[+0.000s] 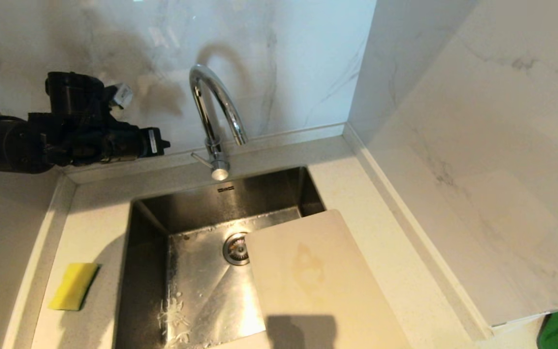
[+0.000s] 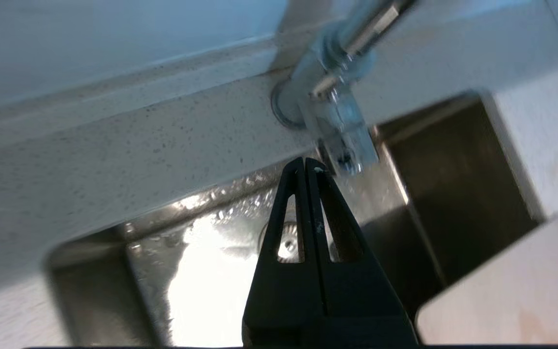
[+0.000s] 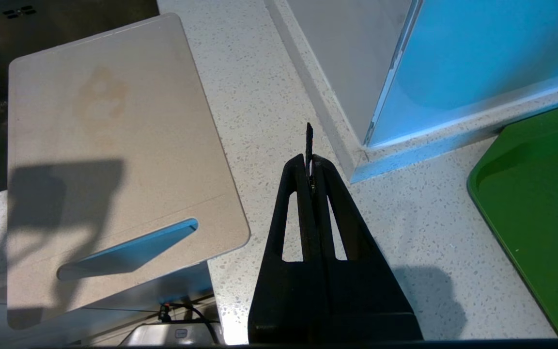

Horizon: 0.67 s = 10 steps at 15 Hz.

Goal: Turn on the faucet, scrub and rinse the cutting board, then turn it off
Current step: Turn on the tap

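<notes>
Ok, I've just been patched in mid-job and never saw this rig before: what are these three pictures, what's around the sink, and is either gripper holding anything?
It is a two-armed robot at a kitchen sink. The wide picture comes from its head camera; the other two come from cameras on each wrist, looking along the fingers. In the head view, the left gripper hangs at the left, near the chrome faucet, shut and holding nothing. Its wrist view shows its closed tips close to the faucet's base. The cutting board, with a faint orange stain, lies partly over the sink at its right side. A yellow sponge lies on the counter at the left. The right gripper is shut over the counter beside the board, next to a green mat.
</notes>
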{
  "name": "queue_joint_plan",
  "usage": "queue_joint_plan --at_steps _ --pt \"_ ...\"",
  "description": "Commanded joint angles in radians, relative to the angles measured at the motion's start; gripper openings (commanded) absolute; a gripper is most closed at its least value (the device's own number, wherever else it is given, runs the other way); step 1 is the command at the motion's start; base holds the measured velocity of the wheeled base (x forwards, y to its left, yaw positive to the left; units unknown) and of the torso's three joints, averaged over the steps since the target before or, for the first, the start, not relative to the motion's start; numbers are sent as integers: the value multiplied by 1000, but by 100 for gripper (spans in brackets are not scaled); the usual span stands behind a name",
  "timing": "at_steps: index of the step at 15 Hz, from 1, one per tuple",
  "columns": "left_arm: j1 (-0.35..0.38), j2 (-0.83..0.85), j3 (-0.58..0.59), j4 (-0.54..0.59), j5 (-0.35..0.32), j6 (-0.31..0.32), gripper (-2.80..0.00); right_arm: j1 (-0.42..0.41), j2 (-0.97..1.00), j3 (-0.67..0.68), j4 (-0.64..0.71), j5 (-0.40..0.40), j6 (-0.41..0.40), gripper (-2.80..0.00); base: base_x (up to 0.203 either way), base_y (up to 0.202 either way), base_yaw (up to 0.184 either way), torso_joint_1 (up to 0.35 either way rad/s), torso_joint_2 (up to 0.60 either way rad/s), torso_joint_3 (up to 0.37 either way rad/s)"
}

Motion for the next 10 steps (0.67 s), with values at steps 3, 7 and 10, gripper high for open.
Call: queue_joint_plan --at_steps 3,7,10 --pt "-4 91 -104 -4 23 -85 -280 0 -2 2 0 0 0 -280 0 0 0 0 0 0" --pt "-4 131 -133 -40 18 -145 -280 0 -2 2 0 0 0 -280 0 0 0 0 0 0" --pt "-23 159 -155 -36 17 -252 -280 0 -2 2 0 1 0 -280 0 0 0 0 0 0"
